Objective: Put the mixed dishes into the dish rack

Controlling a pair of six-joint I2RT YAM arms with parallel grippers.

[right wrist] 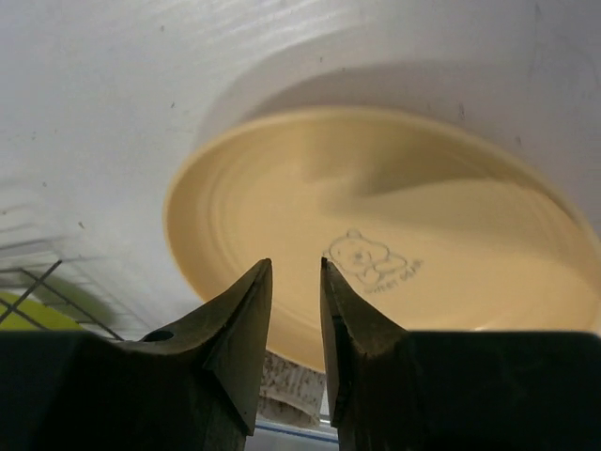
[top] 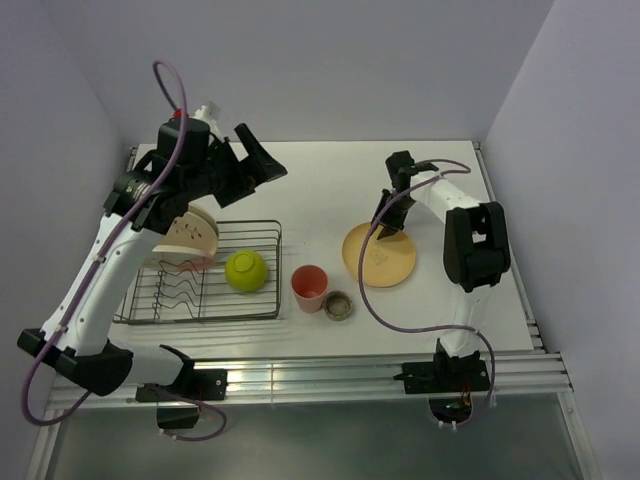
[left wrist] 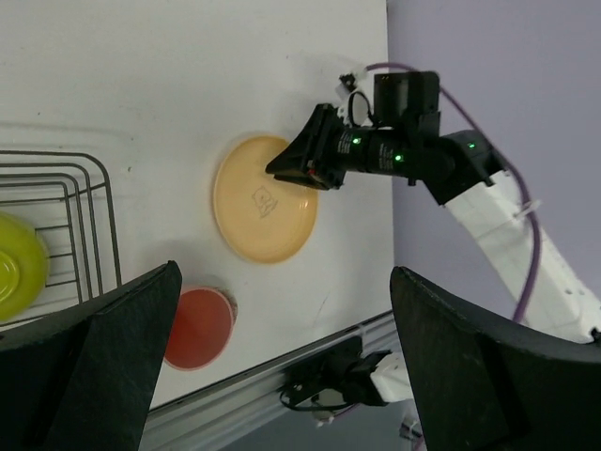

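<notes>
The dark wire dish rack stands at the left and holds upright cream and pink plates, partly hidden by my left arm, and the yellow-green bowl. The pink cup and the tiny grey-brown cup stand on the table right of the rack. The yellow-orange plate lies flat further right. My right gripper hovers over the plate's far left part, jaws slightly apart and empty. My left gripper is raised behind the rack, wide open and empty.
In the left wrist view I see the plate, the pink cup, the bowl and the rack's corner. A metal rail runs along the near table edge. Walls close the back and sides.
</notes>
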